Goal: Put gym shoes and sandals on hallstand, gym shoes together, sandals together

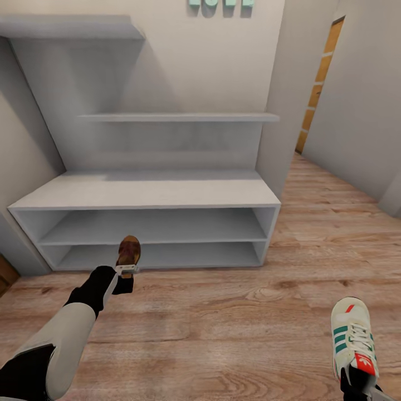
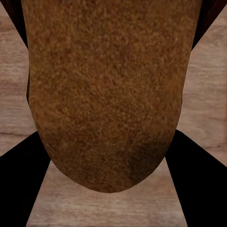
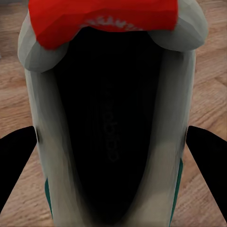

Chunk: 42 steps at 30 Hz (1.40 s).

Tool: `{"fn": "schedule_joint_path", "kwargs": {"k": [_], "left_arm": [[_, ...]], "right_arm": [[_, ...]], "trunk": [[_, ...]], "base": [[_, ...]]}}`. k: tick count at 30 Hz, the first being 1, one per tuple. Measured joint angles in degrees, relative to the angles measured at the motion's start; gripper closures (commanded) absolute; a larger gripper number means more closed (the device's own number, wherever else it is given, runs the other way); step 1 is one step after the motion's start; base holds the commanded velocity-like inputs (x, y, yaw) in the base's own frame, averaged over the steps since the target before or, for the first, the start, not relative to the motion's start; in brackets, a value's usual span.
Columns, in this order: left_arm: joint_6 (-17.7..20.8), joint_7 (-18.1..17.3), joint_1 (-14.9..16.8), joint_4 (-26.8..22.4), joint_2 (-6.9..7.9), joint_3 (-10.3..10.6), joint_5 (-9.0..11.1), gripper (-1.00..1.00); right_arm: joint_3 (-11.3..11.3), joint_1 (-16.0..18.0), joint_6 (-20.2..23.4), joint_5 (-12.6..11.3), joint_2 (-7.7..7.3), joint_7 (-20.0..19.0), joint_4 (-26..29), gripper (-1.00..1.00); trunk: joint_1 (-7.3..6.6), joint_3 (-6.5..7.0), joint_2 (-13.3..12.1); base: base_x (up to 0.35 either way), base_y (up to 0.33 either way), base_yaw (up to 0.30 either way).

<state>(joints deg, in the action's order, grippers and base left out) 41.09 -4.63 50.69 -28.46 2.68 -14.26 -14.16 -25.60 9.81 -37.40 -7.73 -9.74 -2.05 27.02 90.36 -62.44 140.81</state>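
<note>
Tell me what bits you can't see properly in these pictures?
- Sandal: head view, heel end hidden by the left gripper; in the left wrist view the top edge cuts off most of the strap.
- Gym shoe: head view, heel covered by the right gripper at the bottom edge.
- Wall letters: head view, cut off by the top edge.

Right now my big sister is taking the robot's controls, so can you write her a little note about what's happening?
Left gripper: shut on a sandal, held in front of the hallstand, near its lowest shelf.
Right gripper: shut on a gym shoe, above the corridor floor.
Done: one sandal and one gym shoe picked up.
Left: no shoe shows on the rack yet. Set both down there, fetch the other two, and pair like with like.
</note>
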Motion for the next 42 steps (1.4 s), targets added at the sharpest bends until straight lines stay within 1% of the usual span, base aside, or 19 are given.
{"fn": "schedule_joint_path", "kwargs": {"k": [7, 11, 24, 34, 42], "left_arm": [[0.0, 0.0, 0.0, 0.0, 0.00, 0.0, -0.1, 1.00], [0.0, 0.0, 0.0, 0.0, 0.00, 0.0, -0.1, 1.00], [0.0, 0.0, 0.0, 0.0, 0.08, 0.0, -0.1, 1.00], [0.0, 0.0, 0.0, 0.0, 0.09, 0.0, 0.0, 1.00], [-0.1, 0.0, 0.0, 0.0, 0.13, 0.0, 0.0, 1.00]], "right_arm": [[0.0, 0.0, 0.0, 0.0, -0.01, 0.0, 0.0, 1.00], [0.0, 0.0, 0.0, 0.0, -0.01, 0.0, 0.0, 1.00], [0.0, 0.0, 0.0, 0.0, -0.01, 0.1, -0.1, 1.00], [0.0, 0.0, 0.0, 0.0, -0.01, 0.1, -0.1, 1.00], [0.0, 0.0, 0.0, 0.0, -0.01, 0.1, -0.1, 1.00]], "trunk": [[-0.02, -0.52, 0.0], [0.00, -0.69, 0.0], [0.00, -0.72, 0.0], [-0.01, -0.72, 0.0], [0.01, -0.72, 0.0]], "base": [[0.286, 0.000, 0.000], [0.129, 0.000, 0.000], [0.102, 0.009, 0.000], [0.279, 0.032, 0.000], [0.064, 0.023, 0.000]]}}
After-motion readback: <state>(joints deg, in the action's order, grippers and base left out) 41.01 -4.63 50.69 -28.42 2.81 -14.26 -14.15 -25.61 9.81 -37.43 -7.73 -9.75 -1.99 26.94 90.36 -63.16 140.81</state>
